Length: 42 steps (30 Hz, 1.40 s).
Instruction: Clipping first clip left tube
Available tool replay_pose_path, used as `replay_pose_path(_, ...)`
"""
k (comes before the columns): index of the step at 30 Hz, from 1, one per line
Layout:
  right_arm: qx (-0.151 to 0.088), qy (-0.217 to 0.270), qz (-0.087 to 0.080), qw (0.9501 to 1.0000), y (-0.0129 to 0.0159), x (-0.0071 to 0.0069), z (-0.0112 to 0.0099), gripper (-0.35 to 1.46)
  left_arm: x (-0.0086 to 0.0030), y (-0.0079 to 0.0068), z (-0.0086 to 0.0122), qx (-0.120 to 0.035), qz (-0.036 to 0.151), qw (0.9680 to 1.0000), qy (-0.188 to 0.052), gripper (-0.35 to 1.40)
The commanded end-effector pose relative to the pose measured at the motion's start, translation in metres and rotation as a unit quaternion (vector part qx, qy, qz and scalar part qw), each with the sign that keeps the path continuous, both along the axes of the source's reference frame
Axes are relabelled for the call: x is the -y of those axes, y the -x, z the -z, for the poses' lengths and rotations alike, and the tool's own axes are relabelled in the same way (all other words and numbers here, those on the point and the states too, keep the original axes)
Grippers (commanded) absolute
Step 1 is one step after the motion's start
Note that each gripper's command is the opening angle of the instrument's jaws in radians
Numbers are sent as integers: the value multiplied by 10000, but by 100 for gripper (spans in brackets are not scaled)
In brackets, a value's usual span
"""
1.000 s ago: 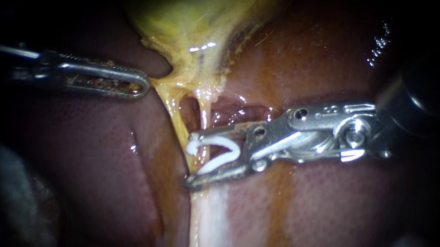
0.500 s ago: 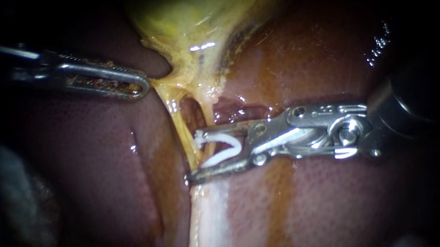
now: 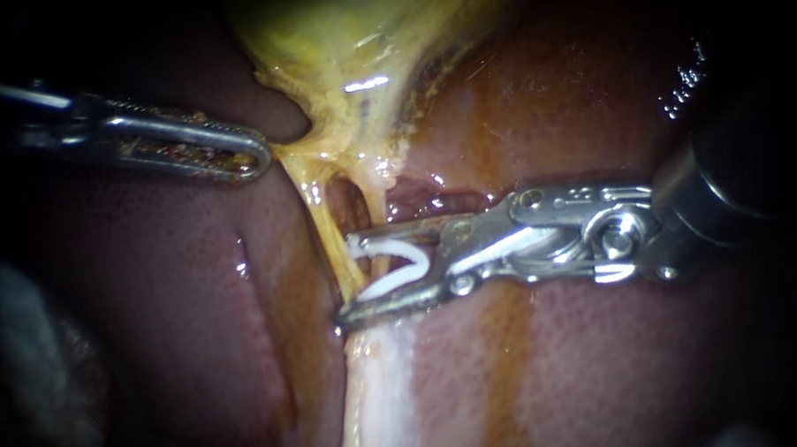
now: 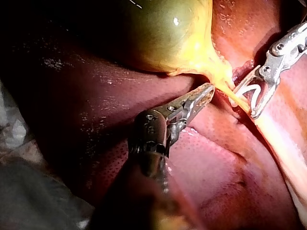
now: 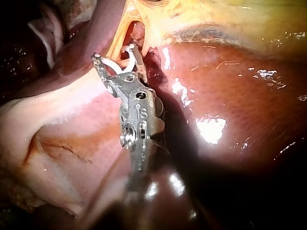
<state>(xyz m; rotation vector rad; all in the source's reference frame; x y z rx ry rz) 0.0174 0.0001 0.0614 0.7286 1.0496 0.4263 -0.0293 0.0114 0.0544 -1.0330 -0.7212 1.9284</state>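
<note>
The yellow-green gallbladder [image 3: 348,40] narrows into two yellow tubes over the liver [image 3: 598,358]. The left tube [image 3: 328,226] runs down to the pale band. My right instrument [image 3: 347,283] comes in from the right. Its jaws stand apart around an open white clip [image 3: 396,268] held between them, and the clip's mouth lies at the left tube. The right tube [image 3: 373,202] passes behind the clip. My left instrument [image 3: 253,158] is shut on the yellow tissue at the gallbladder's neck and holds it to the left. The right wrist view shows the clip [image 5: 120,60] in its jaws [image 5: 115,52].
Dark red liver [image 3: 171,302] lies left of the tubes. A pale whitish band [image 3: 378,392] runs down from under the lower jaw. In the left wrist view, my left instrument [image 4: 204,93] meets the neck tissue beside my right instrument [image 4: 242,103].
My right instrument has slid a little left and up along the tubes, and its jaws and clip have narrowed slightly. The left instrument has stayed in place.
</note>
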Motion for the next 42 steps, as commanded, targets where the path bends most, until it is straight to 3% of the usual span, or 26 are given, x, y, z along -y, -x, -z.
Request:
replay_pose_path(1, -1, -25, 12, 10000, -2, 2, -1, 48, 0, 0, 0, -1, 0, 10000, 0, -35)
replay_pose_path(15, -201, -174, 144, 9995, -34, 13, -1, 48, 0, 0, 0, -1, 0, 10000, 0, -35)
replay_pose_path(26, -354, -323, 104, 9988, -45, 16, 3, 48, 0, 0, 0, -1, 1, 10000, 0, -35)
replay_pose_path(35, -686, -513, 269, 9960, -50, 32, 38, 49, 0, 0, 0, -1, 1, 10000, 0, -35)
replay_pose_path(42, -893, -726, 520, 9920, -51, 40, 67, 47, 0, -1, 0, 0, -1, 10000, 0, -35)
